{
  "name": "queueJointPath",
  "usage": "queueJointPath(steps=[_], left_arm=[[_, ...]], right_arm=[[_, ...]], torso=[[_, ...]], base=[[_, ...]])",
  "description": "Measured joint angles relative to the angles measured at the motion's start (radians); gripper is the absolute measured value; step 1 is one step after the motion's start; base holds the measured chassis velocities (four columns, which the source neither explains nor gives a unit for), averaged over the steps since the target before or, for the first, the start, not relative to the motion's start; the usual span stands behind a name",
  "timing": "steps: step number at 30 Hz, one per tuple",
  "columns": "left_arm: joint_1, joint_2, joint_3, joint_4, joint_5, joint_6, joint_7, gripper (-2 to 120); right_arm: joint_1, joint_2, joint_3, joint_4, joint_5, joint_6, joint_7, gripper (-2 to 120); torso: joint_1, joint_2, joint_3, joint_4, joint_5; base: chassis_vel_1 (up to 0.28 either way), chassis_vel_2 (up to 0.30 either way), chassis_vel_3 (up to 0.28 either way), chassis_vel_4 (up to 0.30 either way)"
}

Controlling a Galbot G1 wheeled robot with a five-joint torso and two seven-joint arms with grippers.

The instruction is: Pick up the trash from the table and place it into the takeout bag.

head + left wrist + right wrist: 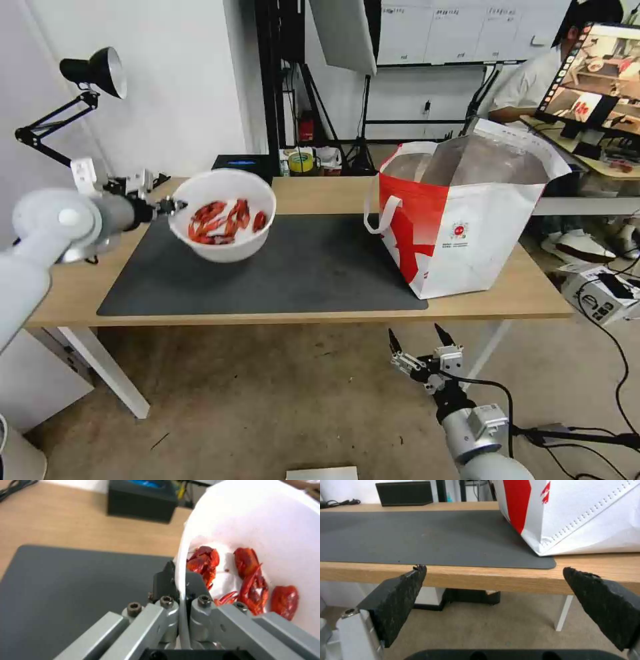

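A white bowl [223,215] of red shells [223,220] is held aloft above the desk [320,193], over the 9 o'clock side of the dark grey mat [280,267], by the left end effector [175,205]. The bowl's thin rim is pinched between the fingers [196,585] at its 9 o'clock edge, one finger inside the wall and one outside, as the left wrist view shows. The bowl is tilted, its open mouth turned up and toward the camera, so that the shells are seen lying against the lower inner wall. Being round, the bowl has no long axis to report.

The red-and-white takeout bag [467,213] is seen standing upright at the 3 o'clock end of the desk, well apart from the bowl, its foil-lined mouth open upward, one lower corner resting on the mat. A white loop handle [380,207] hangs at its 9 o'clock side.

The right end effector [418,337] is held below and in front of the desk edge, near 5 o'clock in the head view, its black pads [400,597] spread wide on nothing and pointed toward the desk front. A black box [243,165] sits at the far edge of the desk, behind the bowl.
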Motion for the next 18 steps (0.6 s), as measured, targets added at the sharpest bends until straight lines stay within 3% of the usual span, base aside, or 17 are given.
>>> queueJointPath(steps=[8,18], left_arm=[[-0.197,-0.056,0.175,-0.003,-0.056,0.006,-0.029,0],[-0.357,-0.168,0.297,0.039,-0.059,0.011,-0.033,0]], right_arm=[[0.000,0.000,0.000,0.000,0.000,0.000,0.000,100],[0.000,0.000,0.000,0.000,0.000,0.000,0.000,100]], torso=[[0.000,0.000,0.000,0.0000,-0.0001],[0.000,0.000,0.000,-0.0001,0.0000]], base=[[0.000,0.000,0.000,0.000],[0.000,0.000,0.000,0.000]])
